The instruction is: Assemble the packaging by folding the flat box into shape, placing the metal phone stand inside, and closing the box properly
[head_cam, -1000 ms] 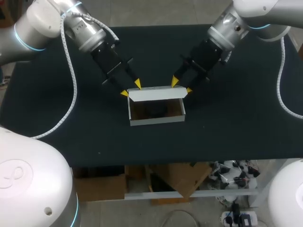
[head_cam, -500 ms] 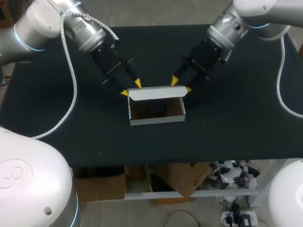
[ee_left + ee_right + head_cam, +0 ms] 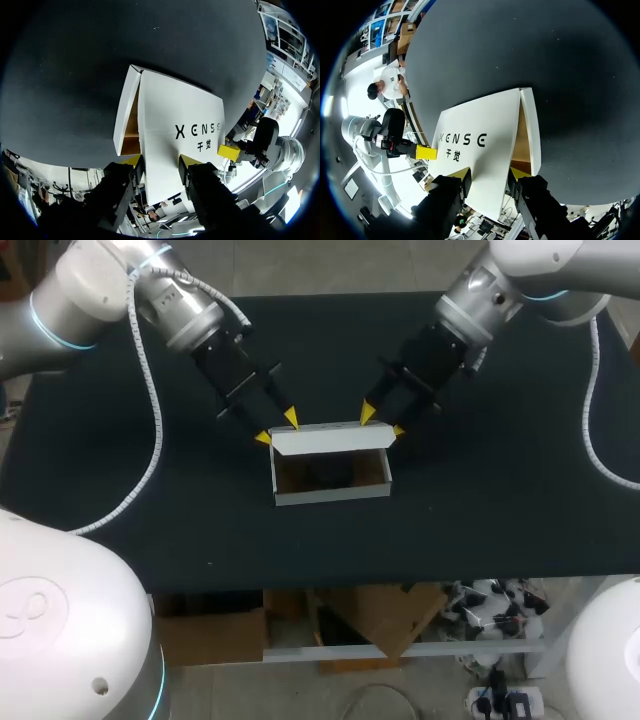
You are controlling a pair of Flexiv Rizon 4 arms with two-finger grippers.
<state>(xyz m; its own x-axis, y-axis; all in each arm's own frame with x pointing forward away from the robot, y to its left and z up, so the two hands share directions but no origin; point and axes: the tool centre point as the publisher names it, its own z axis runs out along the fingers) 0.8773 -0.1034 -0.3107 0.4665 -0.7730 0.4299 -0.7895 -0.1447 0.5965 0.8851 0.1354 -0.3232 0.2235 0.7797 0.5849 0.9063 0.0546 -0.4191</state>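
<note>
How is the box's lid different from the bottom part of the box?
The lid is white with black print and stands tilted up; the box bottom shows brown inside and sits flat on the table. The left gripper and right gripper are at the lid's corners, none at the box bottom. Both are white cardboard outside.

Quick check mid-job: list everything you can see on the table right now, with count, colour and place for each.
box: one, white outside and brown inside, middle of the table, top open.
lid: one, white with dark print, raised along the box's far edge.
dark shape: one, inside the box, too dim to identify.
table: one, black.
left gripper: one, yellow tips, at the lid's left end.
right gripper: one, yellow tips, at the lid's right end.
</note>
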